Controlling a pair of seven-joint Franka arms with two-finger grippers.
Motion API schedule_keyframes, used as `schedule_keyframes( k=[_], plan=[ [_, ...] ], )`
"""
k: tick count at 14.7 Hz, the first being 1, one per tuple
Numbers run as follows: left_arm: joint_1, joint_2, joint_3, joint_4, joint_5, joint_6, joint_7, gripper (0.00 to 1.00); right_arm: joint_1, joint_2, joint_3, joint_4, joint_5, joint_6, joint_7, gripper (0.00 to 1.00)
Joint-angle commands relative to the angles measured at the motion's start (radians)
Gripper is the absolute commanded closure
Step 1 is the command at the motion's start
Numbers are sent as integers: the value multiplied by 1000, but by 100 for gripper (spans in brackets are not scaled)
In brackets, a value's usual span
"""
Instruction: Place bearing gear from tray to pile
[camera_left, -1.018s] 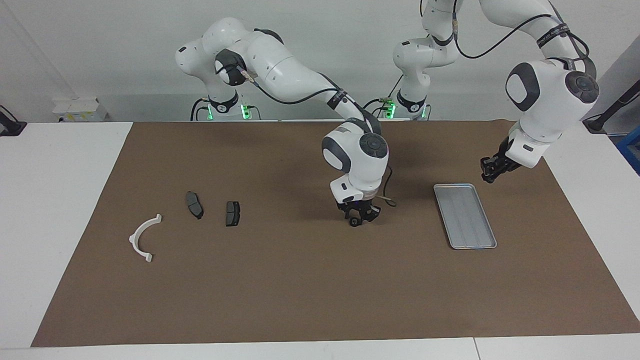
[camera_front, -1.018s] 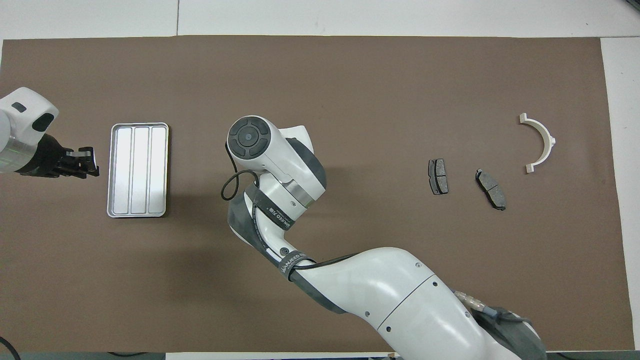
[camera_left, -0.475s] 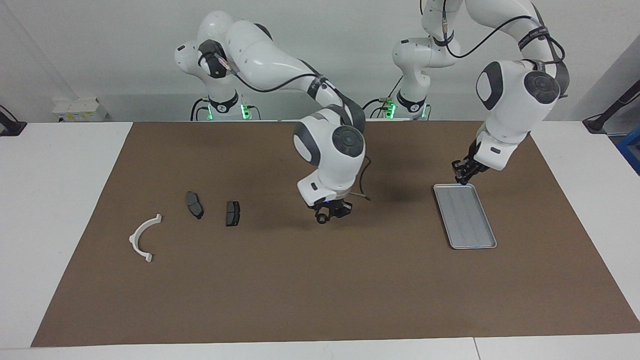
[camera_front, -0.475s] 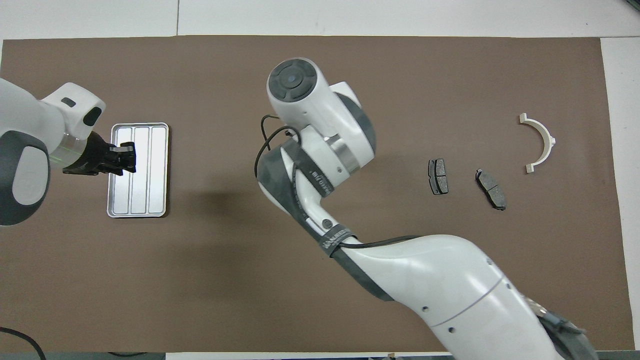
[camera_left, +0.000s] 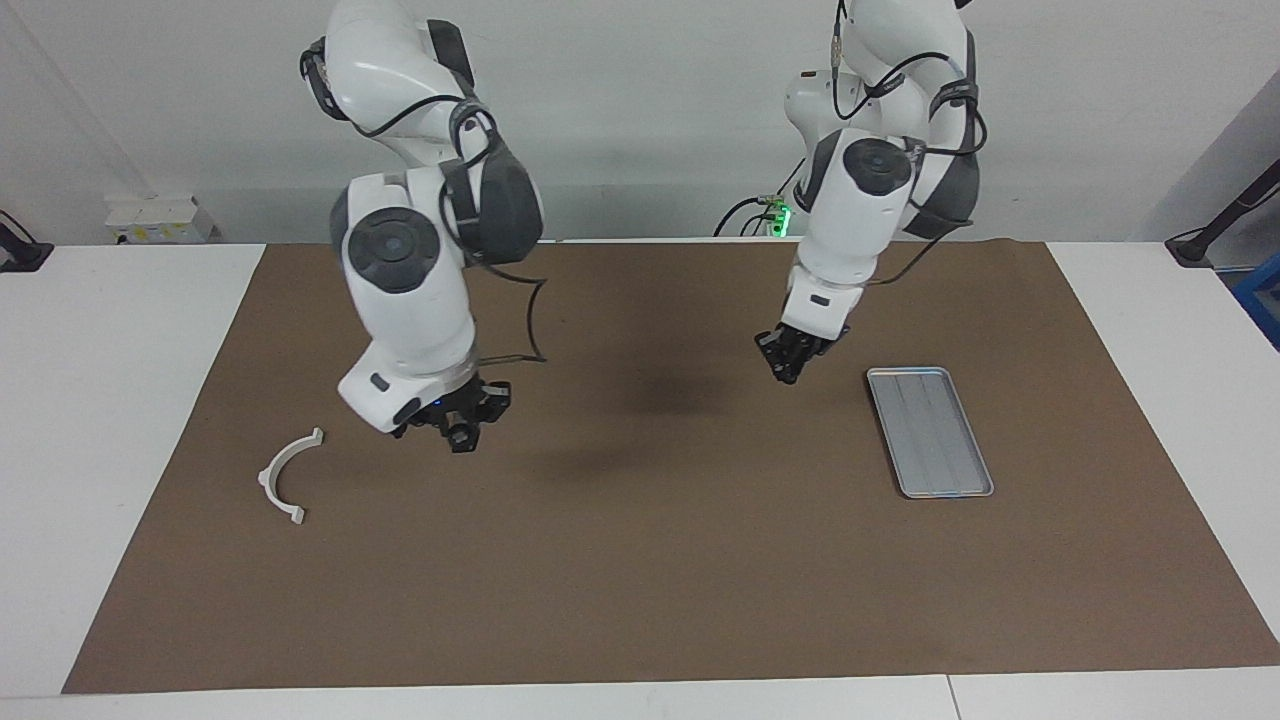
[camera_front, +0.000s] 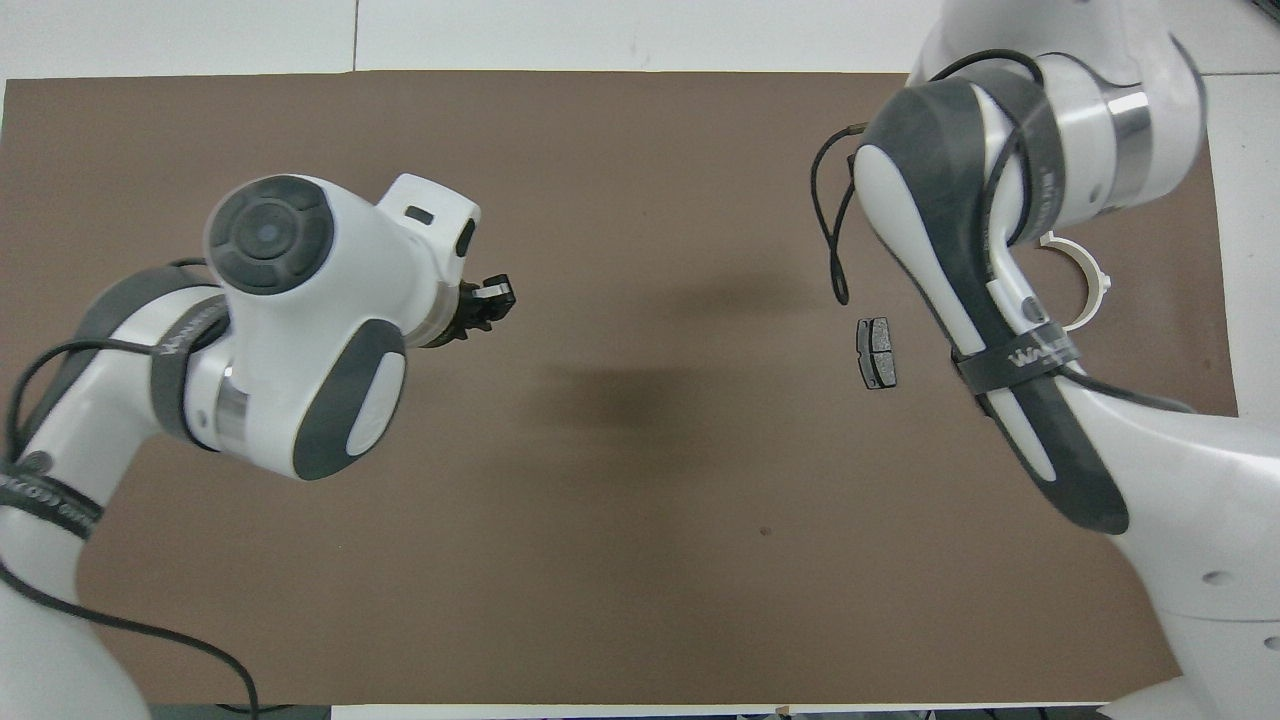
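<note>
The flat silver-grey ridged metal tray lies at the right of the facing frame, bare; the right gripper hangs at centre-left over the brown mat, above the pile, beside the white semicircular plastic bracket; a small dark round part, probably the bearing gear, sits clamped between its fingers; one dark grey brake-pad piece shows overhead. The carry looks nearly done; next comes lowering and release. The left gripper moves over the mat beside the tray; its state I cannot tell.
</note>
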Motion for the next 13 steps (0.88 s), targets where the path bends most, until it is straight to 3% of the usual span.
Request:
schedule_keyframes(
  k=[1, 7, 9, 10, 11, 13],
  plan=[
    [-90, 255, 26, 210, 10, 30, -108, 92, -92, -13, 21, -128, 4, 134, -128, 100],
    [-81, 254, 30, 69, 41, 185, -111, 88, -166, 12, 20, -370, -27, 493, -194, 100],
    [-81, 241, 30, 15, 41, 236, -111, 86, -171, 22, 20, -397, -39, 544, -197, 100],
    [-81, 240, 30, 11, 41, 239, -112, 67, -172, 30, 20, -397, -39, 554, -197, 100],
    [-81, 238, 32, 14, 41, 224, -112, 1, -174, 35, 20, -398, -39, 566, -197, 100],
    [-81, 228, 55, 52, 80, 114, -111, 0, -174, 49, 20, -404, -37, 598, -197, 100]
  ],
)
